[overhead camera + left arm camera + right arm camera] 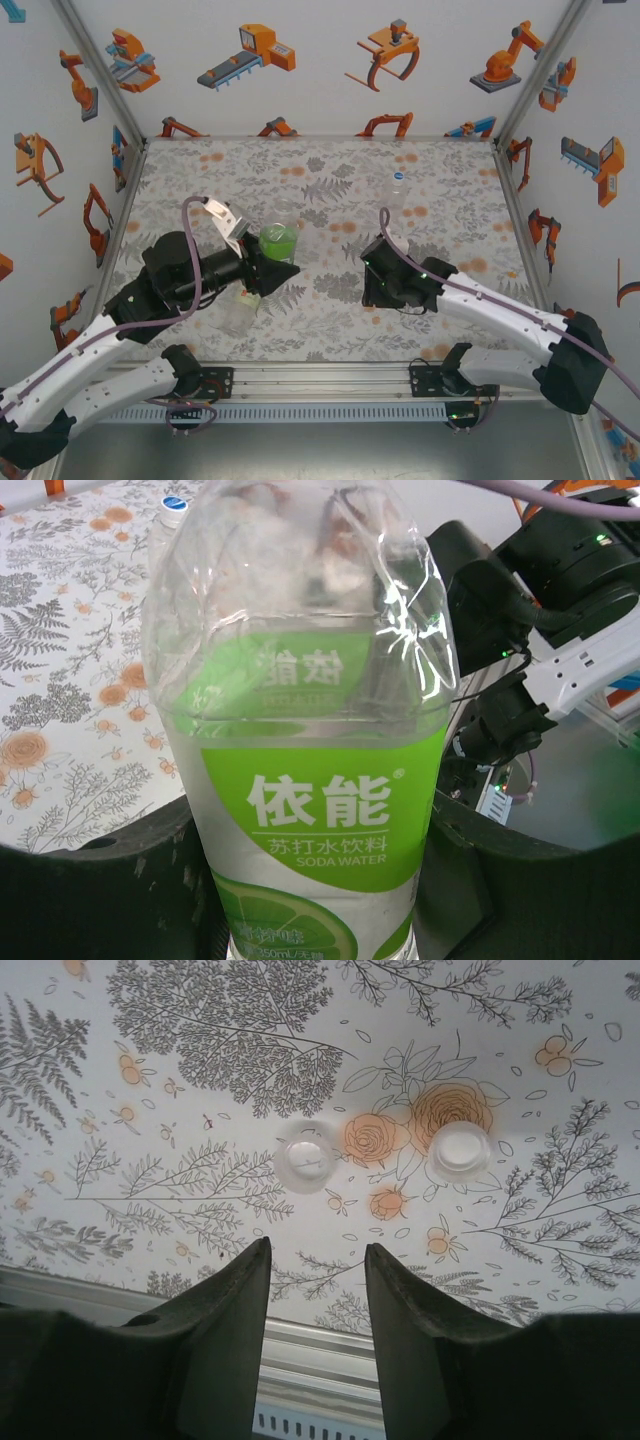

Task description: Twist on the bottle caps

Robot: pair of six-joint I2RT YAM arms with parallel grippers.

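Floral-print bench [330, 170] between walls [330, 90] papered with orange robot cartoons: one bottle gripped, two caps loose.
Left gripper [266, 262] is clamped on the green-label bottle [315, 810], its dark fingers [90, 890] pressing either side of the label, left of the bench's middle. A clear bottle [240, 312] sits just beside that arm, toward the near edge. A third bottle [397, 188] with a blue-and-white top stands well apart near the far side. Right gripper [316, 1255] hovers right of centre with its fingers apart and nothing between them. Just ahead of its tips, two pale caps [306, 1162] sit side by side on the print, not touching, among orange flowers.
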